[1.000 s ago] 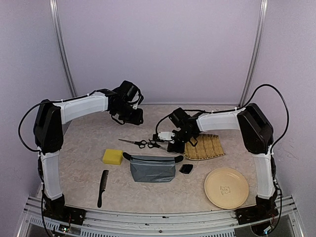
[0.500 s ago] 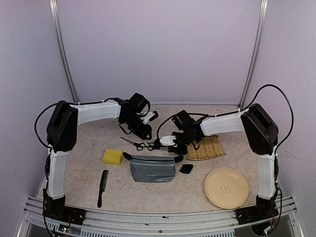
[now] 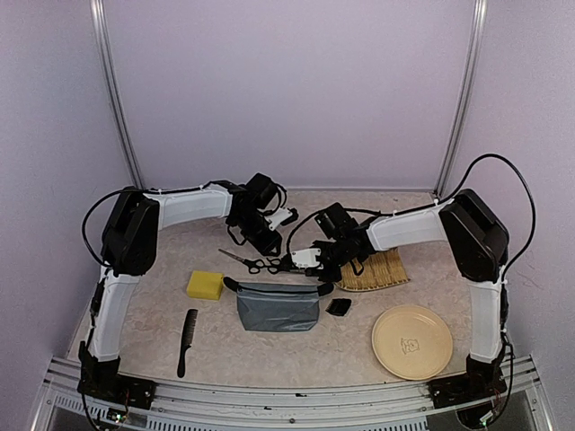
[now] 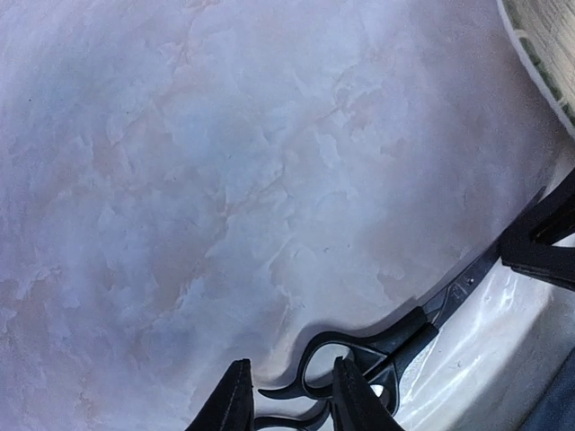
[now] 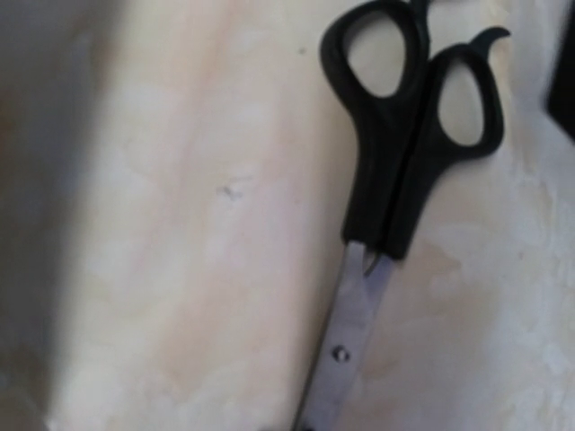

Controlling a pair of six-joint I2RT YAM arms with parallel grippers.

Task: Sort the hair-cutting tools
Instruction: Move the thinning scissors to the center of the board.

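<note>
Your left arm has swung in from the far left toward the middle of the table (image 3: 162,260). Its left gripper (image 3: 268,239) now hangs just behind the scissors, and the right gripper (image 3: 295,262) has stayed in place.

From the top camera, the loose scissors (image 3: 241,259) and the held scissors (image 3: 278,264) lie handle to handle just behind the pouch (image 3: 278,307). That pouch lies flat, and you cannot see inside it. The comb (image 3: 187,341) and yellow sponge (image 3: 205,285) lie to its left. The clipper guard (image 3: 339,307) rests on the table between the pouch and the plate (image 3: 411,341). The woven mat (image 3: 377,268) sits under your right forearm.

On the left wrist camera, the left gripper (image 4: 287,404) has its fingers parted, and a handle loop of the held scissors (image 4: 386,346) shows between the tips. The blade tip runs into the right gripper's black fingers (image 4: 544,242), which pinch it.

On the right wrist camera, the held scissors (image 5: 386,180) run blade-down out of the bottom edge. The fingers themselves are out of frame.
</note>
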